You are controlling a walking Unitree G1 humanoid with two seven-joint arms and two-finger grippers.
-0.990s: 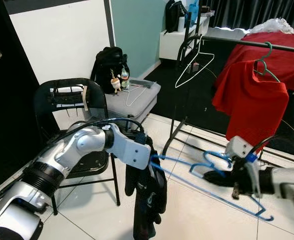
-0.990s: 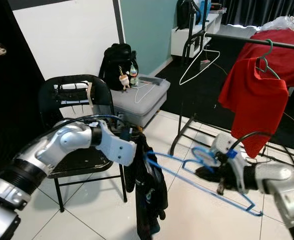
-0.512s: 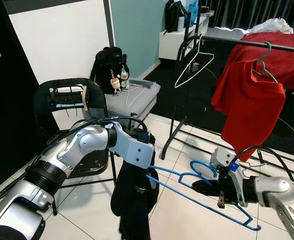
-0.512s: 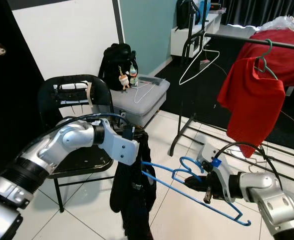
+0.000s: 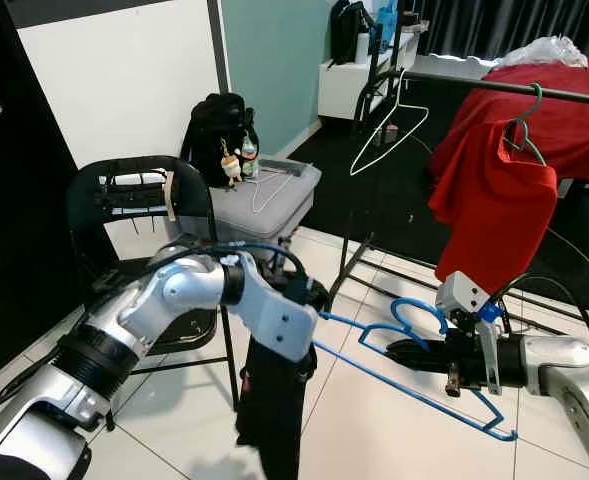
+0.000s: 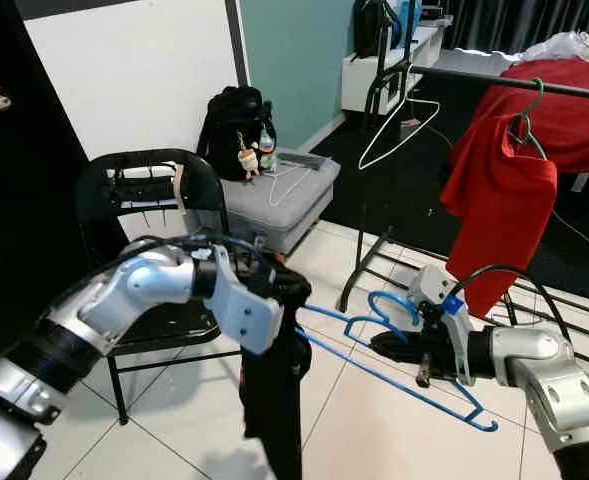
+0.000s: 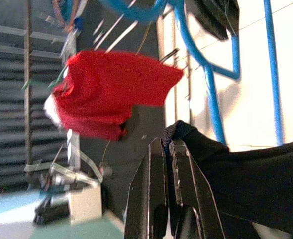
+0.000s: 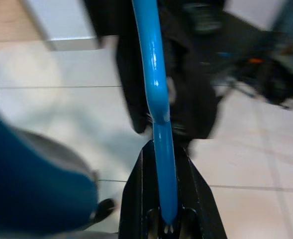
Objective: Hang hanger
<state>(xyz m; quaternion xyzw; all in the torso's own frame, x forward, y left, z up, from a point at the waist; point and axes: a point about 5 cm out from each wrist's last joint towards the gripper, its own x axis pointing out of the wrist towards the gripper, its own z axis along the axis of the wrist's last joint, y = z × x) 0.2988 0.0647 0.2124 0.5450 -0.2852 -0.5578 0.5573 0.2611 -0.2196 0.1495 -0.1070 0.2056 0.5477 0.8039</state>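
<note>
My right gripper [image 5: 399, 350] is shut on the blue hanger [image 8: 156, 74], gripping it just below the hook, low over the tiled floor. The hanger's long bar [image 5: 374, 371] runs left toward a black garment [image 5: 274, 400]. That garment hangs straight down from my left gripper [image 7: 166, 147], which is shut on a fold of its cloth [image 7: 255, 174]. The hanger's left end lies at the garment's upper edge; I cannot tell whether it is inside the cloth. Behind stands the black clothes rail [image 5: 454, 82], carrying a red shirt [image 5: 489, 200] on a green hanger and a bare white wire hanger [image 5: 389, 125].
A black chair [image 5: 134, 200] stands behind my left arm. Behind it sit a grey case [image 5: 259, 200] and a black backpack [image 5: 214, 125]. The rack's base bars [image 5: 374, 265] cross the floor beyond the hanger. A red-covered bed lies past the rail.
The right gripper has moved the blue hanger a little. The black garment has swung in and now hangs narrower and straighter under the left gripper. The red shirt has turned slightly.
</note>
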